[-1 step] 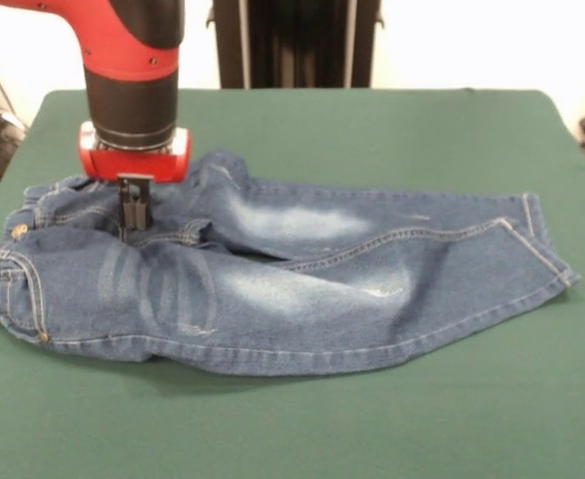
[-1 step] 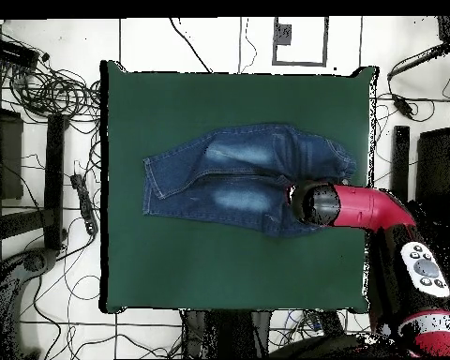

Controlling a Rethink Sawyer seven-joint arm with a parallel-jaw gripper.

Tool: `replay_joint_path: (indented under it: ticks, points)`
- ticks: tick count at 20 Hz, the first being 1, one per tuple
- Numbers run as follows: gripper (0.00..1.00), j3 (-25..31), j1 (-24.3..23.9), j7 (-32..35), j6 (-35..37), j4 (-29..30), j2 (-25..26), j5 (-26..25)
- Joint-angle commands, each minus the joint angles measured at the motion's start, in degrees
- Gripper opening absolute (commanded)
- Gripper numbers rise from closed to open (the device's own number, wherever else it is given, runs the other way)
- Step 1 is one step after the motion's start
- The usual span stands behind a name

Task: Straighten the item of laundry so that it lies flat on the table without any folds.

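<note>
The item of laundry [image 1: 302,289], a small pair of blue denim jeans with faded patches, lies across the table [image 1: 372,429]. Its waistband is at the left and its legs run to the right. The two legs overlap, and a fold is bunched near the crotch. My gripper [image 1: 136,224] comes straight down near the waist with its fingers [image 1: 129,208] pressed together on the denim. From overhead, the jeans [image 2: 229,178] lie mid-table, and the arm's head [image 2: 313,203] hides the fingers.
Green cloth covers the table [image 2: 219,272] well beyond the jeans on most sides. Cables and equipment [image 2: 41,84] lie on the floor around the table. The arm's red body [image 2: 369,208] reaches in over the table's right edge in the overhead view.
</note>
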Motion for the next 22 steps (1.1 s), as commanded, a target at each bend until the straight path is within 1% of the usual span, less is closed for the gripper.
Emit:
replay_joint_path:
  ticks: [1, 3, 7, 11, 14, 18, 22]
  points:
    - [0.0, 0.2, 1.0, 7.8, 3.3, 6.4, 3.0, 3.5]
    - [0.0, 0.4, 0.7, 7.2, 2.8, 5.4, 4.2, 3.7]
    - [0.0, 0.4, 1.4, 7.4, 4.1, 4.8, 4.0, 4.7]
    - [0.0, -0.9, 4.2, 11.7, 4.4, 4.9, 4.1, 6.7]
    - [0.0, -2.1, 6.5, 14.6, 3.9, 6.3, 3.1, 8.7]
    - [0.0, -4.4, 9.7, 16.1, 5.7, 7.4, 0.8, 11.6]
    - [0.0, -6.6, 12.9, 17.9, 7.0, 7.7, 0.0, 14.6]
